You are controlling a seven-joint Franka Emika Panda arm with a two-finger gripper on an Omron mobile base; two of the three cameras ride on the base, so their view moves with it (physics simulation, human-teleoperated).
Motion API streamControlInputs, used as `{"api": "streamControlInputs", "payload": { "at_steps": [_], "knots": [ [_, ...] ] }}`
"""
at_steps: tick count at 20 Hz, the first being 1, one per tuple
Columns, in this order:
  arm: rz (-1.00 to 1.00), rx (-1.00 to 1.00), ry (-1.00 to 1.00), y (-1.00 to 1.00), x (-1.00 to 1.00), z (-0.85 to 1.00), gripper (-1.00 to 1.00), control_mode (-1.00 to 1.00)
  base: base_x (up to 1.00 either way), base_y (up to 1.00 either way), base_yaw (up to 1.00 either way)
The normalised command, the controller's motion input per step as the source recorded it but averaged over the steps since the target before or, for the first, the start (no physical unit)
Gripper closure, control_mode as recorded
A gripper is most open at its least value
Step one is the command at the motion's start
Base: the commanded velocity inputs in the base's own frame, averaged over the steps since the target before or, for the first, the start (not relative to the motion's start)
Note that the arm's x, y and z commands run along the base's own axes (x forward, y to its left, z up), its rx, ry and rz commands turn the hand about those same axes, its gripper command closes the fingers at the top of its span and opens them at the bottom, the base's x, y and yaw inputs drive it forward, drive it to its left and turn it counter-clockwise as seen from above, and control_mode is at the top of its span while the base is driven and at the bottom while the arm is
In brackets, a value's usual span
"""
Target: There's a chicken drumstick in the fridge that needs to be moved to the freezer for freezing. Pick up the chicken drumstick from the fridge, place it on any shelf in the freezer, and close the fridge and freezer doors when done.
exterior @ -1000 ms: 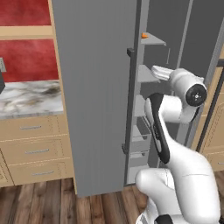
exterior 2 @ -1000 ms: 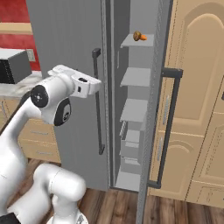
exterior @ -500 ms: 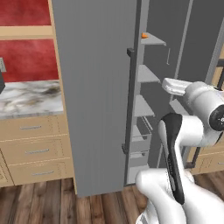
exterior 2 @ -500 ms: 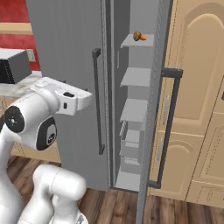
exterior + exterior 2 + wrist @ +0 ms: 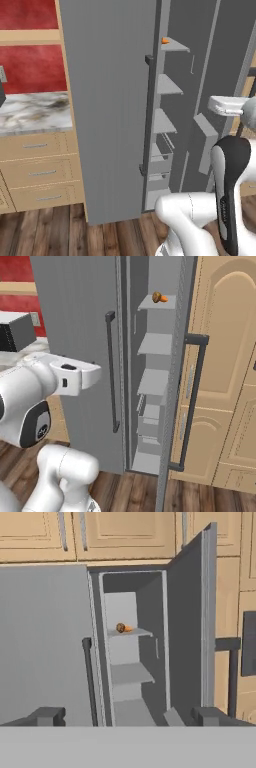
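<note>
Gripper: the gripper (image 5: 129,717) has its jaws spread wide with nothing between them. Its two dark fingertips (image 5: 47,716) stand far apart at the bottom of the hand view. It is held well back from the unit, facing it.

Drumstick: the drumstick (image 5: 122,628) lies straight ahead of the gripper and higher than it, well apart from it. It rests left of centre on the shelf (image 5: 137,633), back from its front edge.

Shelf: the shelf is the highest one in the freezer (image 5: 150,602), ahead of and above the gripper. More pale shelves step down below it toward the gripper's level.

Freezer: the narrow compartment stands open, directly in front of the gripper.

Freezer door: the freezer door (image 5: 187,627) is swung out on the gripper's right, edge-on toward it. The door handle (image 5: 232,677) and a black panel (image 5: 248,644) show just beyond that edge. From the right base view the same door (image 5: 176,371) stands out toward the camera, to the right of the hand.

Fridge door: the fridge door (image 5: 42,642) is the broad grey face ahead and to the gripper's left. It looks shut in the hand view. Its long handle (image 5: 89,677) runs down beside the freezer opening.

Surroundings: wooden cabinets (image 5: 125,534) sit above the unit, beyond the gripper. A marble counter (image 5: 30,112) over drawers lies far off to its left.
</note>
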Motion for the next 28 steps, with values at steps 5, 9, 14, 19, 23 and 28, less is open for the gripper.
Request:
{"api": "streamControlInputs", "payload": {
  "at_steps": [5, 9, 14, 19, 23, 28],
  "knots": [
    [0.1, -0.06, 0.0, -0.44, -0.18, -0.22, -1.0, -1.0, 0.0, 0.0, 0.0],
    [0.19, 0.0, 0.0, -0.69, 0.0, -0.43, -1.0, -1.0, 0.0, 0.0, 0.0],
    [0.19, 0.0, -0.13, -0.7, -0.01, -0.25, -1.0, -1.0, 0.0, 0.0, 0.0],
    [0.22, 0.0, -0.07, -0.64, 0.0, -0.25, -1.0, -1.0, 0.0, 0.0, 0.0],
    [0.22, 0.0, 0.0, -0.54, 0.06, -0.4, -1.0, -1.0, 0.0, 0.0, 0.0],
    [0.23, 0.0, 0.0, -0.49, 0.23, -0.44, -1.0, -1.0, 0.0, 0.0, 0.0]
  ]
}}
